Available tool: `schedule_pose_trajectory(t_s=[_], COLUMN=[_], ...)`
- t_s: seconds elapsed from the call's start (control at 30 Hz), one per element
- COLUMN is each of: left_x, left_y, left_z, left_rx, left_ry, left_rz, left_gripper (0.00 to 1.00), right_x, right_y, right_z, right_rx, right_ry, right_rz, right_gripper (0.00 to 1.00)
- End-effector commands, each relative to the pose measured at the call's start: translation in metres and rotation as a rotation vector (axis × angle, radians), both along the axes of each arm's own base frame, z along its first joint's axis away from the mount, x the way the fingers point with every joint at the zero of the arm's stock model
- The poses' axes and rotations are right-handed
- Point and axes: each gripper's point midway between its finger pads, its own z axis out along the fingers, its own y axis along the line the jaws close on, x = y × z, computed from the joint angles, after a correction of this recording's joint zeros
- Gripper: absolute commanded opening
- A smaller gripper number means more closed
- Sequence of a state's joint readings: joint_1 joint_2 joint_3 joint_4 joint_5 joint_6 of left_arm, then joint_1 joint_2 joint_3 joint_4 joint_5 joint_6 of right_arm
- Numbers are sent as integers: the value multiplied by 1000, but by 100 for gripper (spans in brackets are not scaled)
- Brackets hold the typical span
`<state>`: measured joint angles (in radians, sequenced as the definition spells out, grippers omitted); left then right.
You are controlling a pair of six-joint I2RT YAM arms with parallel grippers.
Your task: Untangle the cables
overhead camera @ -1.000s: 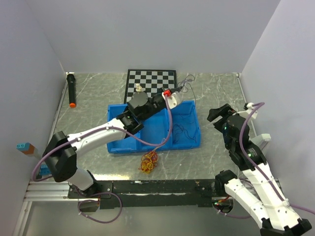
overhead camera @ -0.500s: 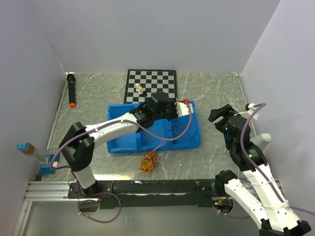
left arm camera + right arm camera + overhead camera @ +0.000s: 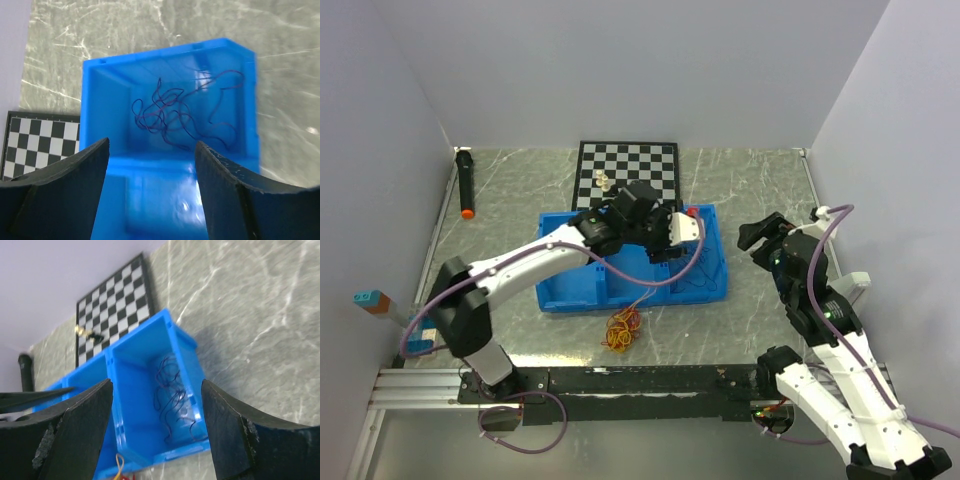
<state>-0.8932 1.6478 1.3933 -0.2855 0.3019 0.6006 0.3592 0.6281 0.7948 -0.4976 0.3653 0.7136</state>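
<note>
The grey table (image 3: 760, 190) carries a blue bin (image 3: 560, 298) at its middle, with a chessboard (image 3: 628, 165) at the bin's twelve o'clock.

My left gripper (image 3: 151, 150) hangs over the bin's right compartment, its fingers spread wide with nothing between them. My right gripper (image 3: 156, 390) waits off at the bin's three o'clock, above bare table, just as wide and just as empty.

The cables lie in two lots. A yellow, orange and red bunch (image 3: 621, 330) sits on the table at the bin's six o'clock, just beside the front wall. A loose scribble of dark purple wires (image 3: 170, 112) lies on the floor of the right compartment, directly under my left fingers.

The work looks only partly done, since the bright bunch is one knot.

The trouble I foresee:
- The purple strands are hair-thin, so a loop could hook on a fingertip and ride back out as I lift.
- A thin orange strand seems to run from the bunch up to the bin's front wall. Tugging the bunch could drag the bin.
- A deep grab could take several wires at once and tighten the knot.
</note>
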Motion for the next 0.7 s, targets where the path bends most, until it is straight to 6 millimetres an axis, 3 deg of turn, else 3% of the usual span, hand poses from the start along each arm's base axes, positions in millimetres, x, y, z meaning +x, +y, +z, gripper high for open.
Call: schedule_pose_trajectory(t_s=[0.0,0.17,0.33,0.47,0.67], left_x=[-41,-92,-131,-150,-169], left_y=[33,90,127,129,121], left_z=[47,6,-32,-45,-57], left_rx=[-64,86,139,127,136], left_ry=[44,148,127,143,225], left_rz=[-62,-155,-272,-343,-442], left_gripper=[75,75,75,75,72], right_x=[3,-13,-41,-55,-58], right_y=[25,63,124,151,163], right_z=[-1,-33,-45,-61,-80], right_rx=[16,22,-36,-33,-26], right_ry=[15,37,19,65,106], right_rz=[136,325,614,737,769], right_gripper=[78,79,80,80,79])
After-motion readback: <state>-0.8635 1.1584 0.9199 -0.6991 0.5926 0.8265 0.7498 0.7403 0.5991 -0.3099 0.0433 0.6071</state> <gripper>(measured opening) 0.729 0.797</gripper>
